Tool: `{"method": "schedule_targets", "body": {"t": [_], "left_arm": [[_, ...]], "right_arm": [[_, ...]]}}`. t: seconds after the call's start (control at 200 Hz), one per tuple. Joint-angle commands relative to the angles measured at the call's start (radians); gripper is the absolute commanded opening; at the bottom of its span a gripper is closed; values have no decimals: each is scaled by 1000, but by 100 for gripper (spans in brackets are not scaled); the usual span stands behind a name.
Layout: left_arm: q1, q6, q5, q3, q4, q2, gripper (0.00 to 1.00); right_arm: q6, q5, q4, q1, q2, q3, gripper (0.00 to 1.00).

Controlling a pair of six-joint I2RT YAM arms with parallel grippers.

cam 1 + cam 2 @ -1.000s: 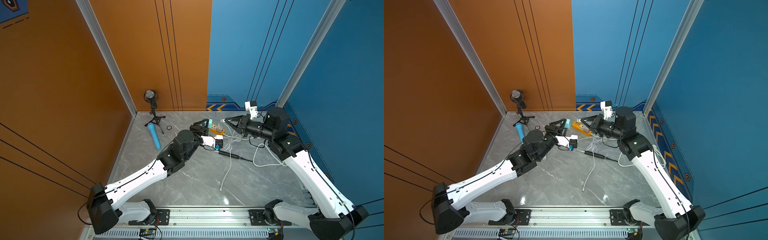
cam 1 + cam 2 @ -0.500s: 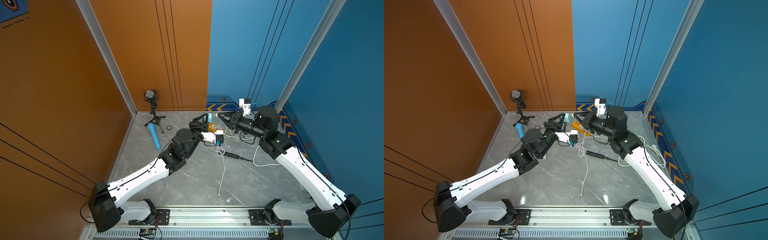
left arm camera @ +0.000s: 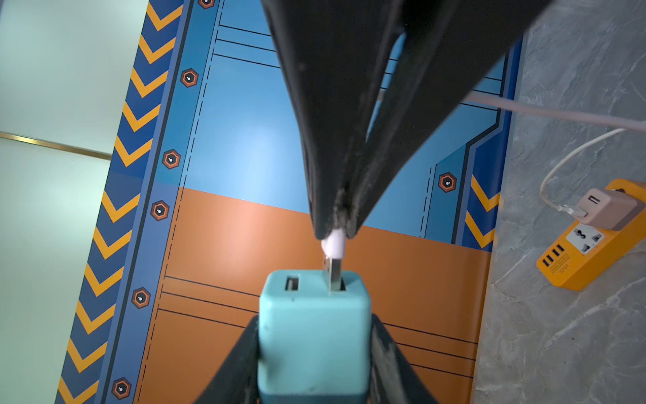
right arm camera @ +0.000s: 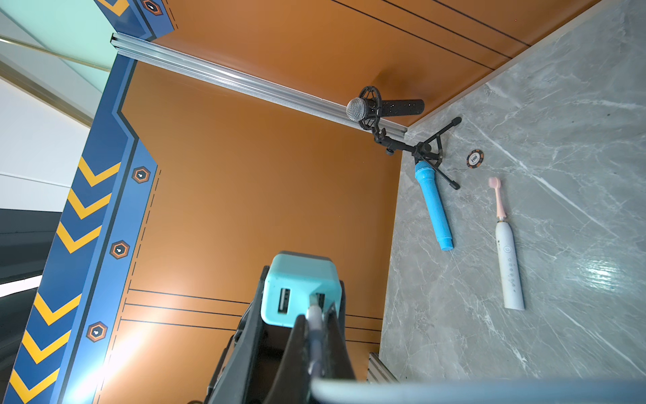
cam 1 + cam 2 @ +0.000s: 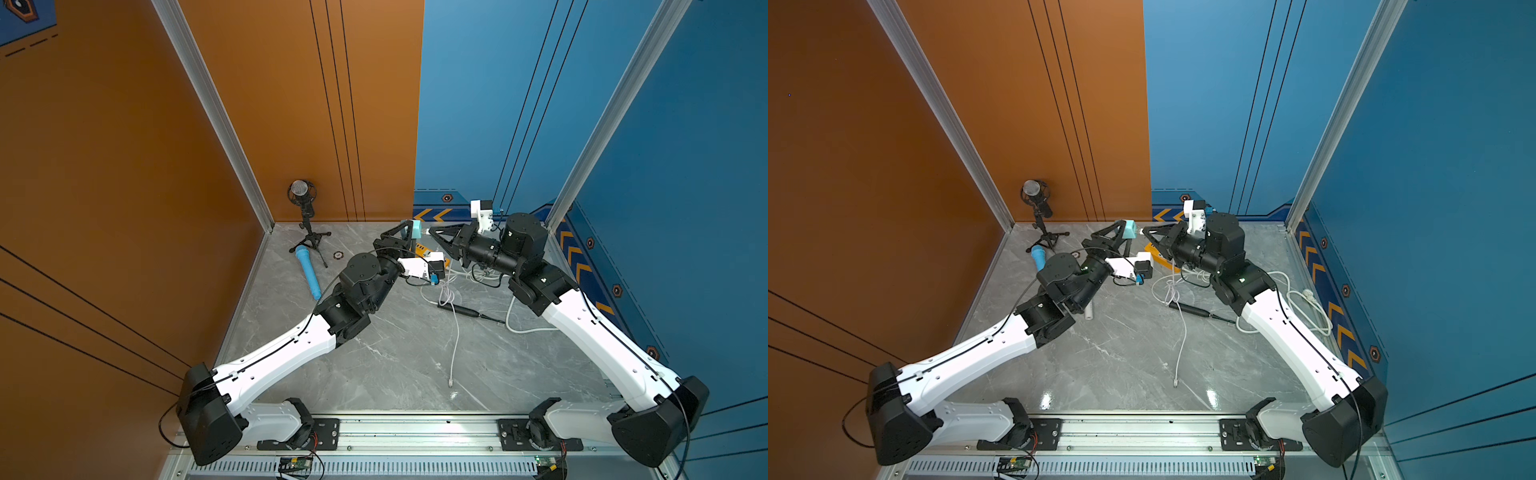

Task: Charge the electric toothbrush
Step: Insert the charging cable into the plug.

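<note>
My left gripper (image 3: 314, 323) is shut on a teal USB charger block (image 3: 314, 328), held off the table near the back wall, also seen in both top views (image 5: 417, 230) (image 5: 1130, 229). My right gripper (image 4: 316, 314) is shut on the white USB plug (image 3: 334, 245) of a white cable (image 5: 455, 332). The plug's metal tip sits partly in one port of the charger. The electric toothbrush (image 4: 508, 259), white with a pink head, lies on the table; in a top view only its end (image 5: 1089, 312) shows past the left arm.
An orange power strip (image 3: 590, 241) with a beige adapter (image 3: 608, 210) lies below the grippers. A microphone on a tripod (image 5: 303, 208), a blue microphone (image 5: 308, 272) and a poker chip (image 5: 338, 254) are at the back left. A black pen-like tool (image 5: 461, 309) lies mid-table.
Both grippers have moved toward the back middle and met. The right gripper swung left with the cable, and its plug now touches the charger's port.
</note>
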Motion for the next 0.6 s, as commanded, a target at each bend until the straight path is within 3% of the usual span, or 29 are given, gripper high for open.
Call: {"method": "schedule_targets", "body": {"t": [0.0, 0.596], "left_arm": [[4, -18, 44, 29, 35, -4, 7], [19, -7, 52, 22, 35, 8, 7]], "right_arm": [[-4, -16, 41, 12, 5, 27, 0], [-79, 31, 21, 11, -45, 24, 0]]}}
